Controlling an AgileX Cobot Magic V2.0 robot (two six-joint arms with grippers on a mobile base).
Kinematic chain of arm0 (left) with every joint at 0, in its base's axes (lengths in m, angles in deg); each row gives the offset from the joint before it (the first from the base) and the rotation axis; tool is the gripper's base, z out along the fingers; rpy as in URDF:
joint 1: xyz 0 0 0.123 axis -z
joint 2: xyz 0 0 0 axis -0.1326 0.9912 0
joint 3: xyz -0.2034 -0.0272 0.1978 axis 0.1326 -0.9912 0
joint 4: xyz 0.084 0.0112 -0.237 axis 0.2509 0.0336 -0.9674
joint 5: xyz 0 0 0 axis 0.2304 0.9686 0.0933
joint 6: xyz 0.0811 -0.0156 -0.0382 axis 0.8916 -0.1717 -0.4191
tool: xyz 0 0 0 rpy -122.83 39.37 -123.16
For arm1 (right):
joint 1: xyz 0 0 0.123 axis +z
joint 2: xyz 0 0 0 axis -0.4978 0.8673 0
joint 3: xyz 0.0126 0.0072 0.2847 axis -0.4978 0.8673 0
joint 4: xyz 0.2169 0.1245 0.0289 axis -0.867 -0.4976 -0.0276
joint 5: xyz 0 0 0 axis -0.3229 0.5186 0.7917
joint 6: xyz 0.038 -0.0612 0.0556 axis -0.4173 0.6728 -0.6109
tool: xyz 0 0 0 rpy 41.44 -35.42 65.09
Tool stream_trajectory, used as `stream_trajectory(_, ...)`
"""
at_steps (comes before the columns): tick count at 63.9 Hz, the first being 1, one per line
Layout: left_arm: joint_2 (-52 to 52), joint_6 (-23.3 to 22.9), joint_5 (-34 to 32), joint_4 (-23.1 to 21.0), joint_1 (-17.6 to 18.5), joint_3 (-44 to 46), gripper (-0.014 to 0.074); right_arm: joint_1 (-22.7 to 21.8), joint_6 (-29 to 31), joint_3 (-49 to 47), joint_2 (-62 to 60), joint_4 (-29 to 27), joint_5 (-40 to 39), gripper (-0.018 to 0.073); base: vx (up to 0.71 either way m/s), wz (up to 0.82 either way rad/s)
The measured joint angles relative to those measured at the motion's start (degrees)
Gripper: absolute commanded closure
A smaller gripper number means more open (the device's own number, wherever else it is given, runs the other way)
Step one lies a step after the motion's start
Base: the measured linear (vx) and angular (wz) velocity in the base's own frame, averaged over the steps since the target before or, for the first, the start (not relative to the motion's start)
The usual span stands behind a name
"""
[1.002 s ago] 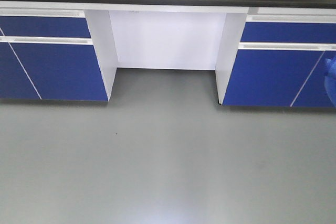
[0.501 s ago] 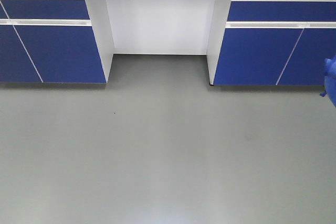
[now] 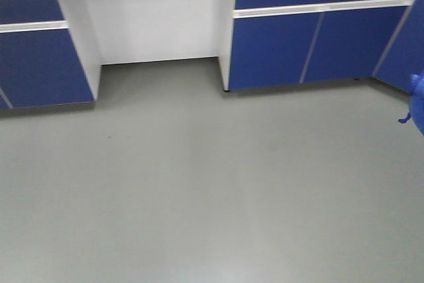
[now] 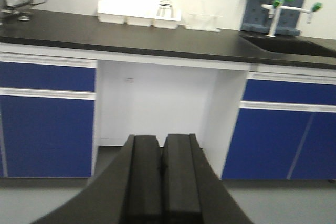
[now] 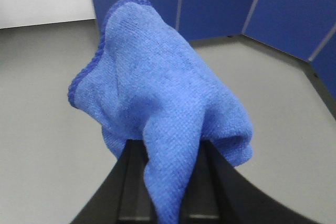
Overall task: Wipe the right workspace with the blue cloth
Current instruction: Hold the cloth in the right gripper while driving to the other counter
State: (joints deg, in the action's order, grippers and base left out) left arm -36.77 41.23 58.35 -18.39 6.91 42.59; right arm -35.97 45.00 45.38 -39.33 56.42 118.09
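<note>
The royal-blue knit fabric cloth (image 5: pixel 163 103) hung bunched in the right claw (image 5: pixel 167 148), whose two black fingers (image 5: pixel 134 177) were clamped on its lower folds. The cloth rose past the fingertips in a loose peak, with a darker stitched hem along its left edge. Beneath and beyond that claw lay a plain grey floor (image 5: pixel 42 129), and glossy blue cabinet doors (image 5: pixel 220 3) stood farther ahead. In the front-facing view only a sliver of the cloth showed at the right edge, above the floor.

The left claw (image 4: pixel 161 140) had its flat black pads pressed together with nothing between them. Straight ahead of it was a white knee recess (image 4: pixel 157 103) under a matte black benchtop (image 4: pixel 79 32). Above and ahead of the claw, a row of shallow white plastic trays (image 4: pixel 131 17) sat on that benchtop. A clear glass vessel (image 4: pixel 165 9) stood at the right end of the row, though I could not tell whether it was inside a tray or behind it. Just right of the trays was a clear rectangular container (image 4: pixel 202 22), its contents too washed out to read. Far up and right of the claw a dark sink basin (image 4: pixel 294 45) was sunk into the top, its inside in shadow, with a green-handled tap (image 4: pixel 286 3) over it.
</note>
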Motion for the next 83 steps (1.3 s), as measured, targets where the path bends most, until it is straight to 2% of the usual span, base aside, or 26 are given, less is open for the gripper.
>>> stream_trajectory(41,0.0,0.0,0.0,0.0,0.0,0.0,0.0602,0.0,0.0,0.0,0.0,0.0,0.0,0.0567,-0.04,-0.68)
stream_trajectory(83,0.0,0.0,0.0,0.0,0.0,0.0,0.0602,0.0,0.0,0.0,0.0,0.0,0.0,0.0567,0.09,-0.70)
